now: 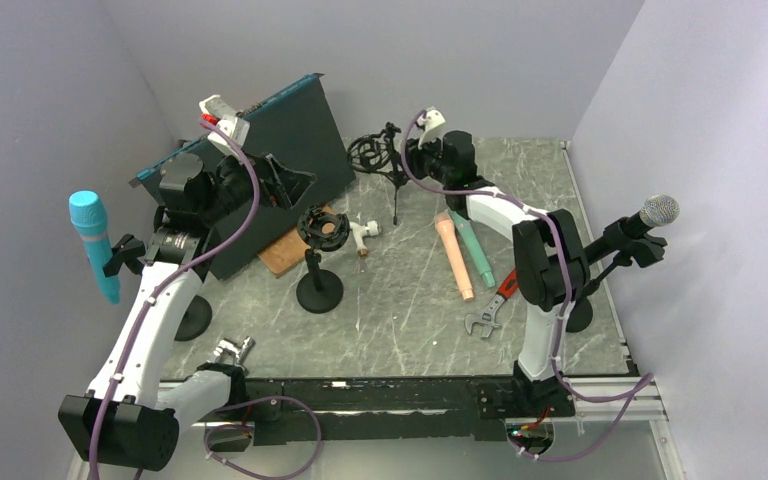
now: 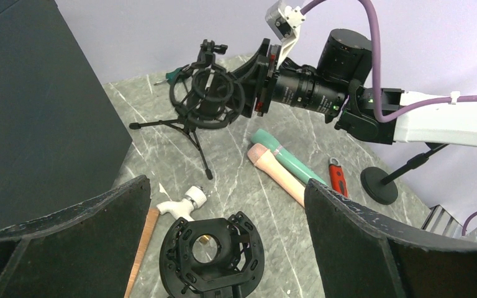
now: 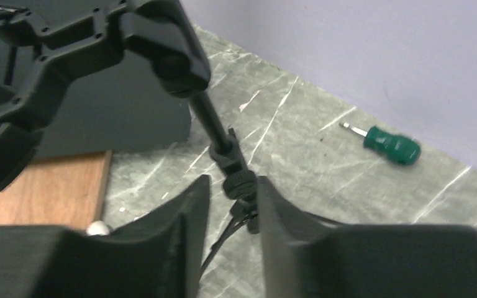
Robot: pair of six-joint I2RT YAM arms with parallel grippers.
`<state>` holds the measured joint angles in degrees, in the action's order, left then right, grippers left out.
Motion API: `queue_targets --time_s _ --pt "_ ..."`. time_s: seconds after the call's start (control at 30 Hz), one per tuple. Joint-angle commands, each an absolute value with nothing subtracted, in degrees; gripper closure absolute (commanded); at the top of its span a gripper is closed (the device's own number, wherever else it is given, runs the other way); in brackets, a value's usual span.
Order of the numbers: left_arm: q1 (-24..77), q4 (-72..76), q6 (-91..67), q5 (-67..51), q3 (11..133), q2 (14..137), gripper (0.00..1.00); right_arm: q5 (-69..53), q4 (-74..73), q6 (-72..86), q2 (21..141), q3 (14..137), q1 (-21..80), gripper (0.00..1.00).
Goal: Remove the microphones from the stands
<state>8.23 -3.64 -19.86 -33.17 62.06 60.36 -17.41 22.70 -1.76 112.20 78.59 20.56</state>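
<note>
Grey marbled table [image 1: 410, 320] between pale walls carries several stands, and only 2 of them hold a microphone that I can see. Nearest, at the left edge, the blue microphone [image 1: 93, 245] sits upright in its clip, head up, just beside the left arm. At the right edge the grey-headed microphone [image 1: 645, 222] slants up and to the right in its clip, close to the right arm. Between them a wrench [image 1: 490, 310], a pink microphone [image 1: 456, 258] and a green microphone [image 1: 475, 250] lie loose on the table. The left gripper [image 2: 227, 186] hangs with its jaws wide apart over the empty shock mount [image 2: 211, 251] in the middle, so the blue microphone is to its near left, behind it. Farthest, the right gripper [image 3: 235, 183] has its jaws almost together around the thin stem of the tripod stand [image 2: 192, 127]. Whether they press it I cannot tell, nor whether the dark ring on top holds a microphone. I judge that the left arm is nearer the blue one and the right arm the grey-headed one, and the pull should follow the body's long axis.
</note>
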Motion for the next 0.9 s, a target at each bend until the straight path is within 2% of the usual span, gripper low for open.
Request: queue_targets --time_s 0.0,0.07,0.17,0.23,0.4,0.53,0.63,0.87 --pt "8.2 -0.5 -20.7 -34.3 62.0 60.0 0.04 -17.5 23.3 5.9 106.9 74.1 18.1 0.54" --pt "8.2 -0.5 -20.7 -34.3 62.0 59.9 0.04 -19.0 25.0 9.6 105.3 72.0 17.1 0.47" --pt "8.2 -0.4 -20.7 -34.5 62.0 59.8 0.04 -20.9 24.3 15.9 104.6 71.6 15.3 0.44" --pt "8.2 -0.4 -20.7 -34.5 62.1 59.6 0.04 -22.0 24.4 23.0 104.6 71.3 13.8 0.38" --pt "8.2 -0.4 -20.9 -34.7 62.0 59.5 0.04 -30.4 19.7 42.5 110.2 77.4 9.9 0.36" --pt "8.2 -0.4 -21.0 -34.8 61.9 59.5 0.04 -37.8 22.6 57.6 115.9 81.8 8.6 0.35" --pt "8.2 -0.4 -20.8 -34.6 62.1 59.5 0.03 -41.8 31.4 68.5 120.3 83.1 8.1 0.36" --pt "8.2 -0.5 -20.7 -34.7 62.1 59.5 0.03 -42.3 38.0 79.0 126.2 85.6 8.3 0.4"
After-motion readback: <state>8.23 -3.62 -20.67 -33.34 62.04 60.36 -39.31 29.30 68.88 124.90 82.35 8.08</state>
